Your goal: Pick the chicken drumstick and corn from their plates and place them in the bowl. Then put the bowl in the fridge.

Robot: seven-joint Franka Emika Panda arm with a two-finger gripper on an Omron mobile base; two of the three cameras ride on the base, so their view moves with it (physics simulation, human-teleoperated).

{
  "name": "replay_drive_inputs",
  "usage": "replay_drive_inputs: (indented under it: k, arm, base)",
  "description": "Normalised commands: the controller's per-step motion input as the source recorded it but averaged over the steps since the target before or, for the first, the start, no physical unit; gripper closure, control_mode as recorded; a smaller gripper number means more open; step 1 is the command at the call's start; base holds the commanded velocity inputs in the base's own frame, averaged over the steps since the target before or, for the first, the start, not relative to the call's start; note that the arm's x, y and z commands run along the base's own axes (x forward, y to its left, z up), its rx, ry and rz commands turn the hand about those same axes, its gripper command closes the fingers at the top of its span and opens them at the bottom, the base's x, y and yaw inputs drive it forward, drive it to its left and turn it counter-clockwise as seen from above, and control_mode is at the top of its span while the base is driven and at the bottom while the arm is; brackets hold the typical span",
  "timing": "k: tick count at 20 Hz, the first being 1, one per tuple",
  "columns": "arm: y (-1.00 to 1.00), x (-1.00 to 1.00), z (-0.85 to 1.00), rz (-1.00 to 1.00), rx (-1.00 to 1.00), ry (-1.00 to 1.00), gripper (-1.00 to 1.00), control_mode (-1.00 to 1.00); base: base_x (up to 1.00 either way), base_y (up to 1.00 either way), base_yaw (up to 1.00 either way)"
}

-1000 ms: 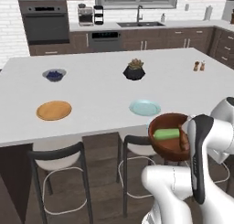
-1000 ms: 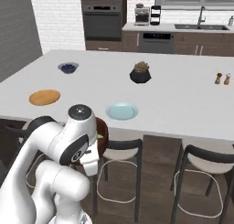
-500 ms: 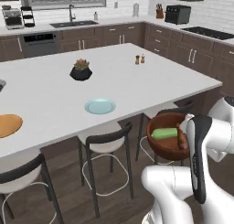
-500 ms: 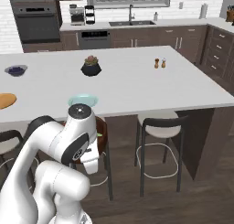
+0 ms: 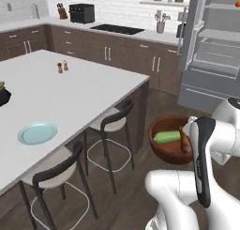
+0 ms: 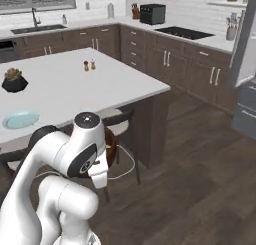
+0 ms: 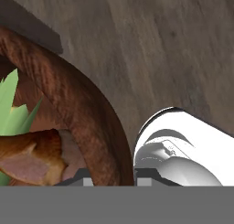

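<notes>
The bowl is up off the counter, riding in the air over the wooden floor at about four o'clock in the left base view, tucked against the white arm. Inside it lies the corn, green husk across the middle, with the chicken drumstick just beside it at the bowl's three o'clock edge, partly hidden by the arm.

In the hand view the bowl's rim sweeps from ten o'clock down to six o'clock, and right at the bottom the tool is clamped narrow on that rim, one dark tip either side of the wood. The drumstick shows at eight o'clock inside the wall, with the corn's husk above it at nine o'clock.

Up at two o'clock in the left base view stands the fridge, door swung open, pale shelves showing, well apart from the bowl.

Back on the counter the pale blue-green plate sits bare at nine o'clock, with two stools tucked under the counter edge. In the right base view the arm's elbow covers most of the bowl; a sliver of brown peeks out beside it.
</notes>
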Motion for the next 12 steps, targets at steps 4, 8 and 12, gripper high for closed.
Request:
replay_drive_inputs:
  k: [4,8,12]
  arm:
    - [0.00,0.00,0.00,0.00,0.00,0.00,1.00,1.00]
    - [0.00,0.00,0.00,0.00,0.00,0.00,1.00,1.00]
    - [0.00,0.00,0.00,0.00,0.00,0.00,1.00,1.00]
  base:
    - [0.44,0.00,-0.78]
    - [0.82,0.00,-0.63]
    - [1.00,0.00,-0.40]
